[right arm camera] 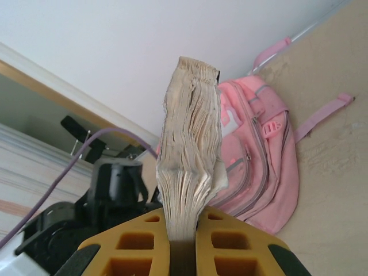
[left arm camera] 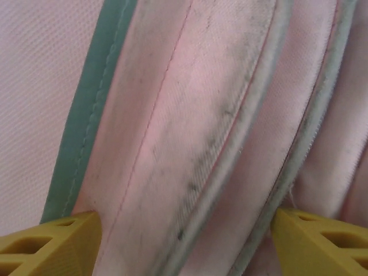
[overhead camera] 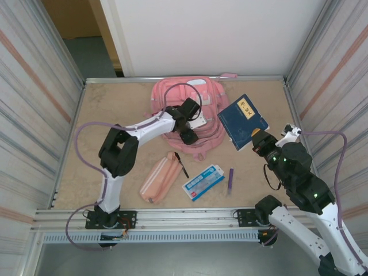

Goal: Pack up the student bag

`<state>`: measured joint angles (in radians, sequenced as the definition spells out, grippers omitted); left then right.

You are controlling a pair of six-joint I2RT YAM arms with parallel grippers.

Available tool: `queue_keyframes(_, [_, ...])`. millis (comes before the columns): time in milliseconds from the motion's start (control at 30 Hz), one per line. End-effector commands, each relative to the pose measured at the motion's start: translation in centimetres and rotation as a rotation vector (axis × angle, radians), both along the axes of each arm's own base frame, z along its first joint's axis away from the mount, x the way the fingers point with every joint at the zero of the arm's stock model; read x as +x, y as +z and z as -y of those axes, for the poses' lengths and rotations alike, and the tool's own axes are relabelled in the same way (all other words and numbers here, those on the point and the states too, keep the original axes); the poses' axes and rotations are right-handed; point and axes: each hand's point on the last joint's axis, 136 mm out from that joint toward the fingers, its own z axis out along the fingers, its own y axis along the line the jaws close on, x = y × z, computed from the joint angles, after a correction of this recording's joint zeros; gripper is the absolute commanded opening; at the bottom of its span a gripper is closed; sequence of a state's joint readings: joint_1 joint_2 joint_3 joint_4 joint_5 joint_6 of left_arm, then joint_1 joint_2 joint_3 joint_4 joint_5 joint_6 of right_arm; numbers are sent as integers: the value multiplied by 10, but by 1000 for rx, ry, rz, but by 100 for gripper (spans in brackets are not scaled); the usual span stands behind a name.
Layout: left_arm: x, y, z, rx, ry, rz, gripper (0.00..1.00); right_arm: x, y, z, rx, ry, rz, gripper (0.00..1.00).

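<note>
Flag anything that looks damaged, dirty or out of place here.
Two minor things. The student bag has dark grimy smudges along its pale piping in the left wrist view. The book clamped in the right gripper has yellowed, wavy page edges. Nothing spilled.

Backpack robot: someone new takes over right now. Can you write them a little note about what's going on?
Left gripper: open, down on the student bag, fingers either side of a zip seam.
Right gripper: shut on the blue book, held up to the right of the bag.
On the table, in front of the bag: pencil case, black pen, blue-white packet, purple pen.
Done: book picked up.
Left: book and probably the rest go in. Can't tell if the bag is open.
</note>
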<state>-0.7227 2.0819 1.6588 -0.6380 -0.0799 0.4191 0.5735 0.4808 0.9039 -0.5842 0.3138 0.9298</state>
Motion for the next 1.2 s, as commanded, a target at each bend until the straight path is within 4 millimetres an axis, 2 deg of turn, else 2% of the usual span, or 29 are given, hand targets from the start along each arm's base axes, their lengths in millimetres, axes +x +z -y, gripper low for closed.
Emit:
queue_keyframes(0, [11,-2,-5,76,28,28,61,0,9,-2,11,14,26,0])
queue_keyframes(33, [15,0,-3,66,31,45,46,-1,6,-3,18,17,14,0])
queue_keyframes(67, [16,6,-1,51,37,58,35,0,2,-3,20,15,0,0])
queue_keyframes(133, [16,34,8,-16,38,79,18,1,-10,1,18,-12,-40,0])
queue_keyframes(200, [12,68,16,-84,21,112,9,0,-26,5,17,-46,-97,0])
queue_keyframes(267, [8,103,25,-160,-14,145,1,0,-39,0,27,-26,-130,0])
queue_keyframes(333, [6,136,28,-215,-37,193,0,2,-50,-10,35,12,-157,0])
queue_keyframes(400, [8,158,26,-235,-52,251,0,3,-57,-18,41,48,-180,0])
queue_keyframes(500, [14,182,22,-246,-38,331,0,1,-64,-32,46,118,-223,0])
queue_keyframes(600, [14,196,24,-275,-45,356,0,-1,-82,-40,64,151,-289,0])
queue_keyframes(633, [12,195,28,-283,-73,351,0,-2,-89,-41,70,154,-307,0])
queue_keyframes(667, [8,190,32,-281,-117,337,6,-4,-92,-39,74,148,-318,0])
queue_keyframes(700, [1,178,35,-264,-183,313,34,-6,-95,-35,72,131,-326,0])
queue_keyframes(733, [-2,166,36,-240,-226,297,51,-8,-95,-29,66,112,-324,0])
queue_keyframes(767, [-3,152,36,-218,-251,287,62,-11,-94,-21,54,81,-314,0])
queue_keyframes(800, [-4,140,37,-209,-279,273,66,-14,-91,-10,40,46,-294,0])
queue_keyframes(867, [-12,119,39,-215,-368,223,72,-18,-84,8,7,-19,-248,0])
queue_keyframes(900, [-8,114,38,-217,-371,230,76,-21,-80,19,-10,-59,-227,0])
queue_keyframes(1000, [4,102,34,-221,-361,209,79,-26,-70,37,-54,-120,-179,0])
queue_keyframes(1167, [16,64,30,-139,-348,152,78,-24,-64,38,-62,-129,-174,0])
